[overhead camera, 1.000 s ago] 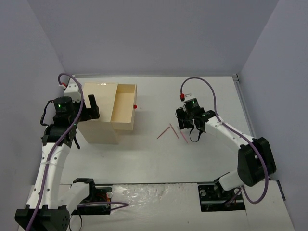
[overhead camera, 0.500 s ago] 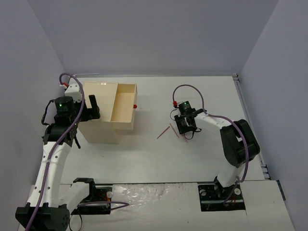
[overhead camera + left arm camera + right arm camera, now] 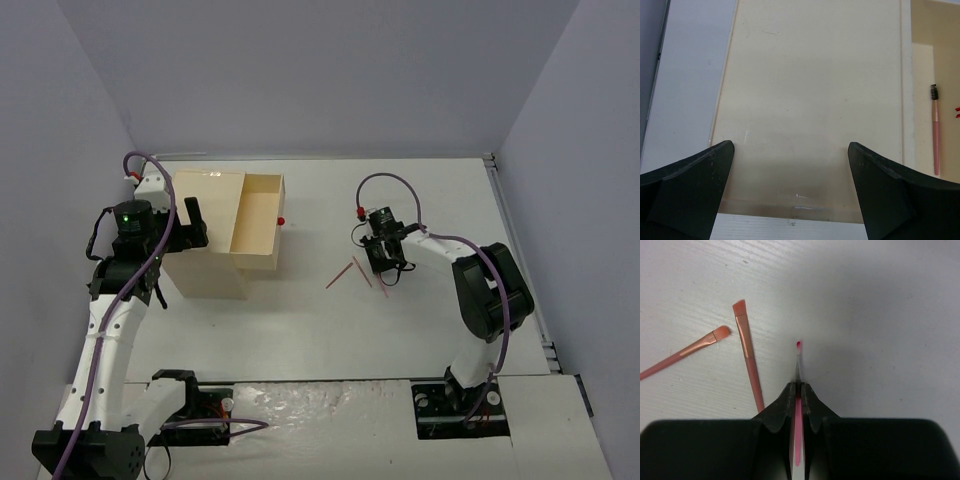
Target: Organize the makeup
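Observation:
My right gripper (image 3: 799, 386) is shut on a thin pink pencil (image 3: 798, 412) low over the table; its fine red tip (image 3: 798, 345) pokes out ahead of the jaws. Two more pink brush-tipped sticks lie just left of it, one (image 3: 749, 365) close by and another (image 3: 685, 354) farther left. From above, these two sticks (image 3: 340, 274) (image 3: 362, 272) lie mid-table beside the right gripper (image 3: 383, 264). My left gripper (image 3: 790, 150) hangs open over the cream box's top (image 3: 815, 90), holding nothing. A pink spoolie brush (image 3: 936, 135) lies in the open drawer.
The cream box (image 3: 205, 250) stands at the left with its drawer (image 3: 258, 225) pulled out to the right and a red knob (image 3: 282, 219) on the front. Grey walls close in the white table (image 3: 420, 320) on three sides.
The right arm swung left and down to the sticks, and its jaws went from open to shut on the pink pencil. The left arm has not moved.

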### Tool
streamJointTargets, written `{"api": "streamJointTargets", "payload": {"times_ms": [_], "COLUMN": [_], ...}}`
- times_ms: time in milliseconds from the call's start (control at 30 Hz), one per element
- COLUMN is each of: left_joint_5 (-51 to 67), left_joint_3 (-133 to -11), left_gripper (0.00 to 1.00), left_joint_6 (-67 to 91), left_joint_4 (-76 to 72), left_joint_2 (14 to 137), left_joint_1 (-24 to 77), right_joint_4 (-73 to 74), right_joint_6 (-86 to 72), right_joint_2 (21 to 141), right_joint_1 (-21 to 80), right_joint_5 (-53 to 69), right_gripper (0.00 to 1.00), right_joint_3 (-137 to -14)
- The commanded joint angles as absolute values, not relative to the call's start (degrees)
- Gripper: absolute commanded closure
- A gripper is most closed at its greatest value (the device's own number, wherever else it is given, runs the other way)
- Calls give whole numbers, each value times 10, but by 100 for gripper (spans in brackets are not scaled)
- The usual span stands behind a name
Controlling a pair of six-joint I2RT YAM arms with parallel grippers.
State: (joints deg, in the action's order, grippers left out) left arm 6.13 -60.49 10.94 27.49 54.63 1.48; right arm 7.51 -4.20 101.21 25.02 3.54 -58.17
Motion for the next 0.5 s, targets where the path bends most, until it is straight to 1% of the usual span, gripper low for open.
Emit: {"api": "streamJointTargets", "payload": {"times_ms": [0,133,233,333,467], "left_joint_5": [64,64,65,65,62], "left_joint_3": [-620,-621,-621,-621,-619], "left_gripper": [3,3,3,3,3], "left_joint_6": [114,116,115,115,115], "left_joint_4": [242,242,241,242,240], "left_joint_2": [544,544,545,544,544], "left_joint_1": [13,13,13,13,13], "right_joint_4": [95,108,106,94,24], "right_joint_6": [-39,-49,-66,-100,-166], "right_joint_2": [1005,956,896,856,857], "right_joint_1": [241,242,249,281,332], "right_joint_5": [14,9,24,30,56], "right_gripper": [100,100,100,100,100], "right_joint_3": [-590,-613,-656,-724,-788]}}
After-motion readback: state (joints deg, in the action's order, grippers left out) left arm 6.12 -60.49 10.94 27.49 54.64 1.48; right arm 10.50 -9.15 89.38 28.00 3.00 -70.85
